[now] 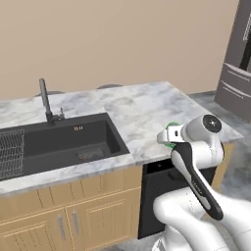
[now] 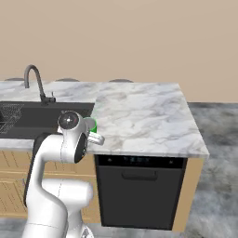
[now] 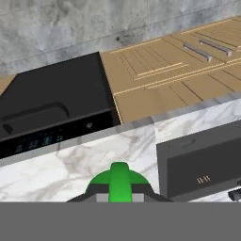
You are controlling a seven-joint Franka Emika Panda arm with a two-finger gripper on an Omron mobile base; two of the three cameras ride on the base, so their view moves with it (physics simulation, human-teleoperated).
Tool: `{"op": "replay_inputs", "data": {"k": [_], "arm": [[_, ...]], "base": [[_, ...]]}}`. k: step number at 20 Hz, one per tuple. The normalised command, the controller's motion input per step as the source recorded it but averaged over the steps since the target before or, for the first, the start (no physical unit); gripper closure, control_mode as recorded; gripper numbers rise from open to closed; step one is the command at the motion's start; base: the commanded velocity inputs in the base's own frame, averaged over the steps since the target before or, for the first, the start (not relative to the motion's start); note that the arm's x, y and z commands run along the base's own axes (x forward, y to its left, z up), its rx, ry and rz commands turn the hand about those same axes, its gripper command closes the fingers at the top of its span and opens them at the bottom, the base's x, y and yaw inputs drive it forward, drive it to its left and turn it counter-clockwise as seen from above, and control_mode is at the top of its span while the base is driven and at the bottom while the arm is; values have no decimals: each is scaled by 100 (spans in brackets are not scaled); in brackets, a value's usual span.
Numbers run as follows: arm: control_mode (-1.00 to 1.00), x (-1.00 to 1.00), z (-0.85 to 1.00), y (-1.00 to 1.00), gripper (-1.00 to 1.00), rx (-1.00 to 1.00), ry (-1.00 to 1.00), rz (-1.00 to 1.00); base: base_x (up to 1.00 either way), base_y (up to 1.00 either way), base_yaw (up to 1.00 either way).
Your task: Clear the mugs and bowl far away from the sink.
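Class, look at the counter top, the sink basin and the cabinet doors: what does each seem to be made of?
Counter top: polished marble or a lookalike, white with grey veins. Sink: matte black, perhaps composite or coated metal; no shine. Cabinet doors: light wood, grain lines and panels, grey metal-looking handles.

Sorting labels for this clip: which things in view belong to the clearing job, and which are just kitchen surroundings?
Belonging to the job:
- bright green cylindrical mug, at the shut gripper, over the counter's front edge
- black recessed sink

Surroundings:
- dark curved faucet
- wire rack
- white marble counter
- black dishwasher
- wooden cabinet doors
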Motion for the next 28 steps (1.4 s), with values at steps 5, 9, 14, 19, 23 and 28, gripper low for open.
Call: {"op": "replay_inputs", "data": {"k": [5,9,14,19,23,28], "arm": [[100,0,0,0,100,0,0,0],[100,0,0,0,100,0,0,0],[100,0,0,0,100,0,0,0],[100,0,0,0,100,0,0,0],[100,0,0,0,100,0,0,0],[100,0,0,0,100,0,0,0]], "base": [[-36,-18,0],[-18,-39,0],[-17,-45,4],[-24,-34,32],[-30,-7,53],[-53,0,65]]}}
